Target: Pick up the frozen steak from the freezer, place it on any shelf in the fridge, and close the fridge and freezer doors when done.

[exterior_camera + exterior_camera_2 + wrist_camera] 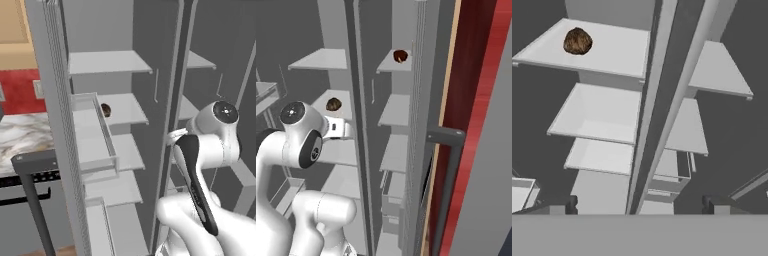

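The frozen steak (400, 56), a small dark red-brown lump, lies on the top short shelf of the freezer (397, 107), the narrower compartment right of the centre post. The fridge (107, 120) stands left of that post with broad pale shelves; one shelf (602, 112) lies bare below the one bearing a round brown ball. My gripper (640, 205) is open with nothing between its tips, facing the post between the two compartments, well short of the steak. Both doors stand open: the fridge door (52, 125) at left, the freezer door (420, 110) at right.
A round brown ball (577, 41) sits on an upper fridge shelf. Door bins (95, 132) jut from the fridge door's inner side. Dark bar handles (448, 150) stick out from the door edges. A marble counter (22, 132) and red wall lie beyond the fridge door.
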